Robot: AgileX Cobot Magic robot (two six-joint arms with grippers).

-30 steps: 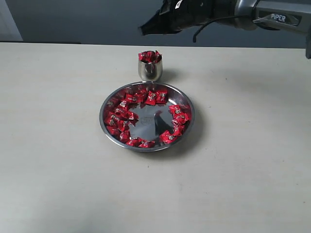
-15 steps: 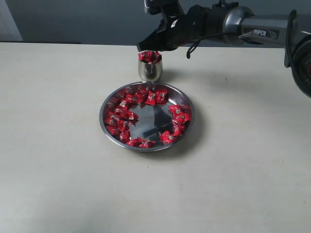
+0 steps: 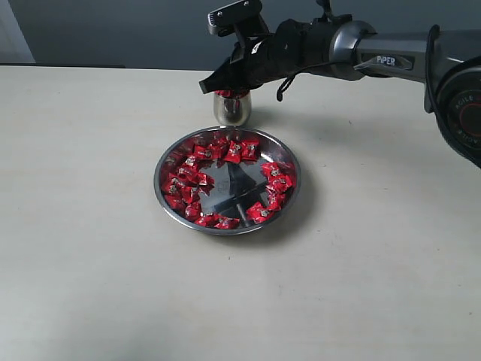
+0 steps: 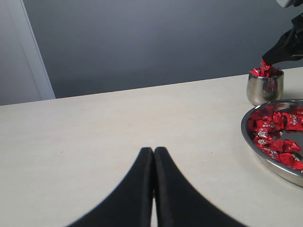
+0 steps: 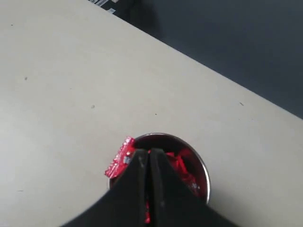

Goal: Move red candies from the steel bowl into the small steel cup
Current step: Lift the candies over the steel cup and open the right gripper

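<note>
The steel bowl (image 3: 157, 180) lies mid-table with red candies (image 3: 188, 174) ringing its bare middle. Just behind it stands the small steel cup (image 3: 231, 110), heaped with red candies (image 5: 182, 165). My right gripper (image 3: 204, 88) reaches in from the right and hangs right over the cup's mouth. In the right wrist view its fingers (image 5: 148, 152) are pressed together with red foil showing in the slit between them, and one candy (image 5: 120, 156) sticks out over the cup's rim. My left gripper (image 4: 154, 150) is shut and empty, well above bare table, with the cup (image 4: 265, 87) and bowl (image 4: 251, 142) off to its side.
The pale table ends at a dark wall behind the cup. The right arm (image 3: 391, 56) stretches across the back right above the table. A dark object (image 5: 113, 5) sits at the table's far edge in the right wrist view.
The right gripper has come down and leftward from high above the table until its tips sit at the cup's mouth. Bowl, cup and candies have not moved.
</note>
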